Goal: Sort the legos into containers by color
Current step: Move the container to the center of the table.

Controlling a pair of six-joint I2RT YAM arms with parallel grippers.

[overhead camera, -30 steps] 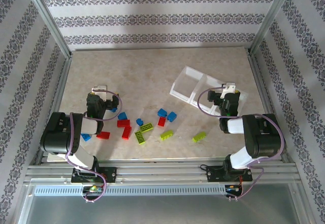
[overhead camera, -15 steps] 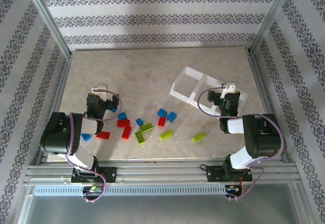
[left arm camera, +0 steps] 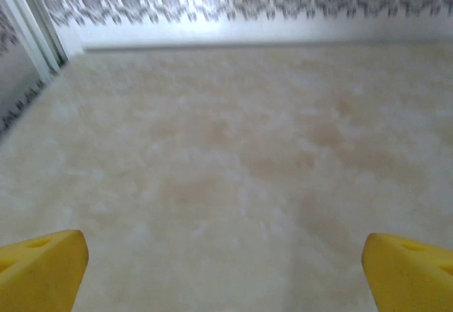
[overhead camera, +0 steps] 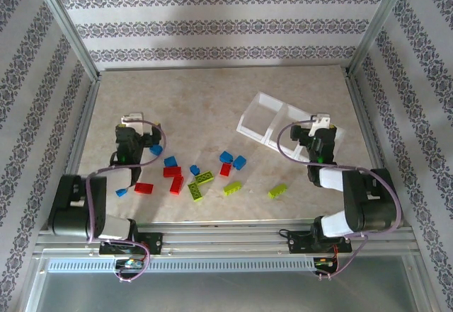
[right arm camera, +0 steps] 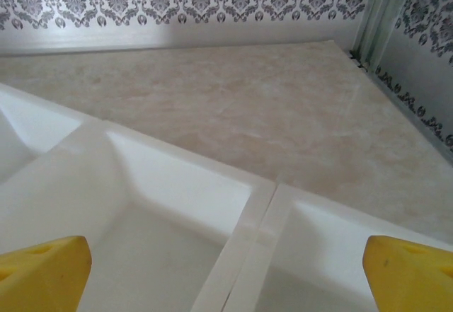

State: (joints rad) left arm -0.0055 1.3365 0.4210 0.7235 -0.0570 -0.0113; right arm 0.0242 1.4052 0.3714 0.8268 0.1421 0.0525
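The clear whitish plastic 3-compartment tray (overhead camera: 263, 117) lies flat beneath the right gripper (overhead camera: 316, 134). Its long axis runs diagonally from that gripper toward its far left. Red, blue and lime-green studded plastic bricks (overhead camera: 204, 178) lie scattered between the 2 grippers. The right gripper and the left gripper (overhead camera: 132, 129) are both spread wide and hold nothing. Damask-striped wallpaper walls (overhead camera: 226, 25) enclose the beige marbled tabletop (overhead camera: 198, 100).

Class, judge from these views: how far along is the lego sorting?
Done: nothing; the tray looks empty where visible. In hand: nothing; the left tool and right tool are open, the right above the tray. Left: all visible legos, lying on the table.
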